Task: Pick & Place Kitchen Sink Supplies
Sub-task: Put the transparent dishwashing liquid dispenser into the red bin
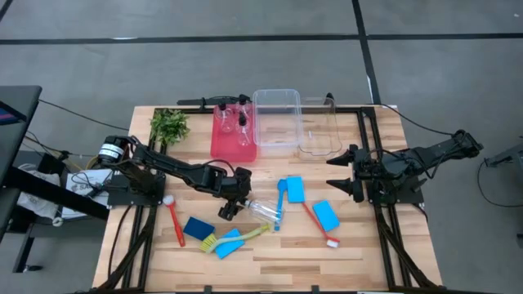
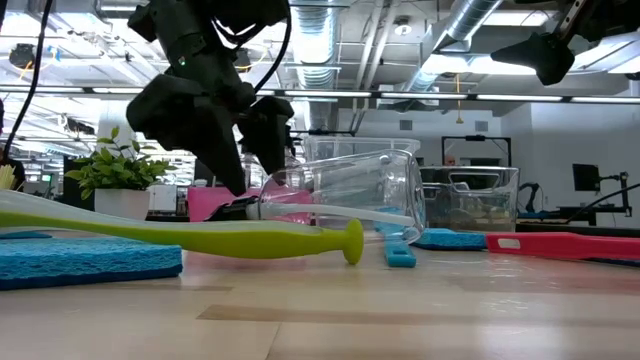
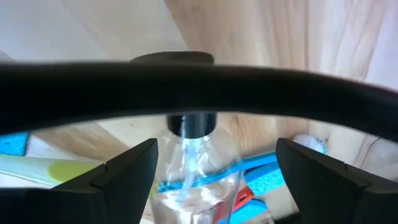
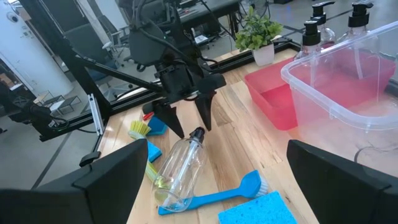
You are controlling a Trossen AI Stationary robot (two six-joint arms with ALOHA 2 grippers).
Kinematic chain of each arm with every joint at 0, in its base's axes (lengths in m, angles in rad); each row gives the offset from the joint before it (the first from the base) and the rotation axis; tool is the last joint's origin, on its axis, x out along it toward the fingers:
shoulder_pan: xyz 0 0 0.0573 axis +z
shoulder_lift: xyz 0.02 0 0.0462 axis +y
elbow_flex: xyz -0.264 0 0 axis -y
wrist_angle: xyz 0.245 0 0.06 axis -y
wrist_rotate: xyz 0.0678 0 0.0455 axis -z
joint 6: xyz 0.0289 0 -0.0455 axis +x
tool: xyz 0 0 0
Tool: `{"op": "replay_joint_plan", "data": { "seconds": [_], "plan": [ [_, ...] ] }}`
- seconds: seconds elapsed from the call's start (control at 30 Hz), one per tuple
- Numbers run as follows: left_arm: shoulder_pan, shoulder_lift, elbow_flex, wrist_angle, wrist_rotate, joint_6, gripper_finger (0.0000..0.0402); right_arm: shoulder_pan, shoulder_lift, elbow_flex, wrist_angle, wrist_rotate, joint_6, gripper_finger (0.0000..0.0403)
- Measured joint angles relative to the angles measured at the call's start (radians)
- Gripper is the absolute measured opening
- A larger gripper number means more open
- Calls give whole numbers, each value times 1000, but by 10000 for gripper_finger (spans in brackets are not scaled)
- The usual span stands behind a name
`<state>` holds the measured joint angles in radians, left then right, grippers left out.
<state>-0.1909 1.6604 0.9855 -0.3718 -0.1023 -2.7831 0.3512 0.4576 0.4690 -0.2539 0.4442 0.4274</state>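
A clear bottle [image 1: 263, 211] with a black cap [image 4: 198, 134] lies on its side on the table, its body across a blue brush [image 1: 279, 204]. My left gripper [image 1: 229, 208] is open and points slantwise down at the bottle's cap end. Its fingers [image 4: 172, 121] stand on either side of the cap [image 3: 193, 123] without touching it. My right gripper [image 1: 347, 175] is open and empty above the table's right side. Three more bottles [image 1: 233, 122] stand upright in the red tray [image 1: 222, 149].
A yellow-green brush [image 1: 237, 237], two red brushes [image 1: 176, 219] [image 1: 319, 224] and several blue sponges [image 1: 294, 189] [image 1: 325, 215] [image 1: 198, 229] lie around the bottle. Two clear bins [image 1: 278, 118] [image 1: 319, 126] and a plant [image 1: 169, 124] stand at the far edge.
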Motion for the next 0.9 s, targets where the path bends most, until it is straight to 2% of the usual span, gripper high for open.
{"op": "replay_joint_plan", "data": {
  "seconds": [0.4, 0.6, 0.9],
  "plan": [
    [0, 1, 0, -16, 33, -5, 328, 0, 0, 0, 0, 0, 0, 377],
    [3, 59, 0, 7, 61, -23, 328, 0, 0, 0, 0, 0, 0, 377],
    [9, 81, 0, 16, 77, -27, 328, 0, 0, 0, 0, 0, 0, 377]
  ]
}}
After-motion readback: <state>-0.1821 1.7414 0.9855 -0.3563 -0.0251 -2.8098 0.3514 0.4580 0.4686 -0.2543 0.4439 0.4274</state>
